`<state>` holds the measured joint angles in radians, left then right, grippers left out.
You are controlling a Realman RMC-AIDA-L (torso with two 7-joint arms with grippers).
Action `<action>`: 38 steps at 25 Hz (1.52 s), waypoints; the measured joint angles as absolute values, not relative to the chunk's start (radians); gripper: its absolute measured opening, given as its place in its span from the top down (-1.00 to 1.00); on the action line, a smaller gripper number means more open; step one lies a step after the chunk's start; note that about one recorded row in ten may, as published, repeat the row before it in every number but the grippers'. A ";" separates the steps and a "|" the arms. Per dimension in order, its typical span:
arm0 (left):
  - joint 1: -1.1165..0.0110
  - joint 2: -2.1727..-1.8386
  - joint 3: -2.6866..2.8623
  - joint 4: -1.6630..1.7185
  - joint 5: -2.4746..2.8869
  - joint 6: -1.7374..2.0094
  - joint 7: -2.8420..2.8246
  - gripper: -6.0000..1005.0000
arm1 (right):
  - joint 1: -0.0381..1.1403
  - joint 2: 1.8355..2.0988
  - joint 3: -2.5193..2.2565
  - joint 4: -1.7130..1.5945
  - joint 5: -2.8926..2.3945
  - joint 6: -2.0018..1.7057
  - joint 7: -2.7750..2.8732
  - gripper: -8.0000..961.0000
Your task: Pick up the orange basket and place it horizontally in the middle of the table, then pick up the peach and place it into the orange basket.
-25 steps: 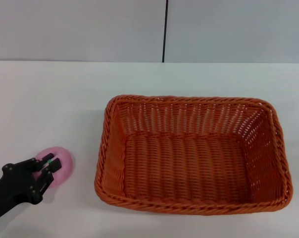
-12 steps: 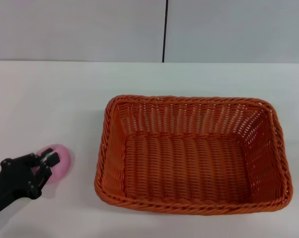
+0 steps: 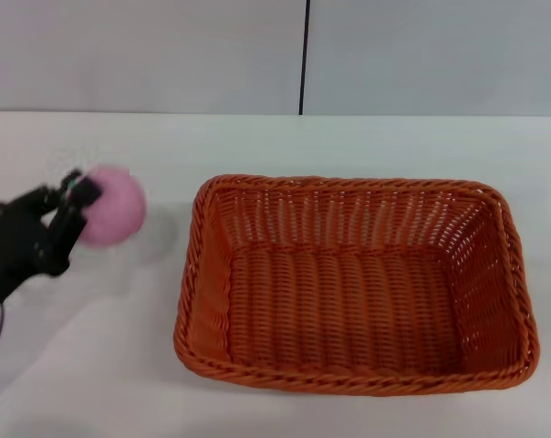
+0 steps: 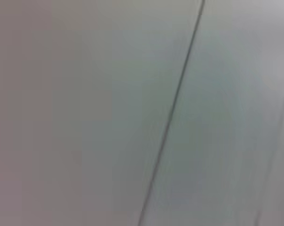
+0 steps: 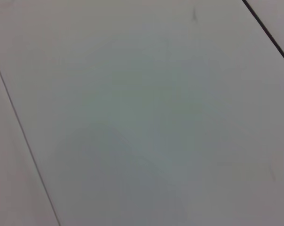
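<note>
The orange basket point(image 3: 353, 283) lies lengthwise across the middle of the white table point(image 3: 348, 146), open side up and with nothing in it. In the head view my left gripper point(image 3: 82, 203) is at the left, shut on the pink peach point(image 3: 111, 217), which hangs in the air above the table to the left of the basket's rim. A soft shadow falls on the table below it. The right gripper does not show in any view. Both wrist views show only blurred grey surface with a dark line.
A grey wall with a dark vertical seam point(image 3: 304, 57) stands behind the table's far edge. Bare tabletop lies to the left of the basket and behind it.
My left gripper closed on the peach on the table at the lower left, then rose with it, moving up and slightly toward the basket. The basket stayed put.
</note>
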<state>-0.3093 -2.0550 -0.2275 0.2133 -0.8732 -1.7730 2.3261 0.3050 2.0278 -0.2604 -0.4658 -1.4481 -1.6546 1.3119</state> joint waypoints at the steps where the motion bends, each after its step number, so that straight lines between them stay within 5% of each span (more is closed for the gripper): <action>1: -0.319 -2.055 -0.228 0.206 -0.876 -1.790 2.321 0.77 | 0.304 2.029 -0.260 -0.466 -1.448 -1.655 1.312 0.18; 15: -0.509 -2.070 -0.052 0.058 -0.864 -1.795 2.223 0.66 | 0.296 2.032 -0.261 -0.438 -1.423 -1.655 1.309 0.18; 21: -0.506 -2.070 -0.052 0.026 -0.864 -1.766 2.222 0.56 | 0.296 2.035 -0.261 -0.437 -1.423 -1.654 1.308 0.18; 26: -0.503 -2.068 -0.057 0.025 -0.865 -1.770 2.220 0.13 | 0.302 2.036 -0.260 -0.415 -1.409 -1.654 1.308 0.18; 38: -0.434 -2.061 -0.281 0.032 -0.874 -1.823 2.226 -0.41 | 0.295 2.038 -0.234 -0.390 -1.366 -1.655 1.308 0.18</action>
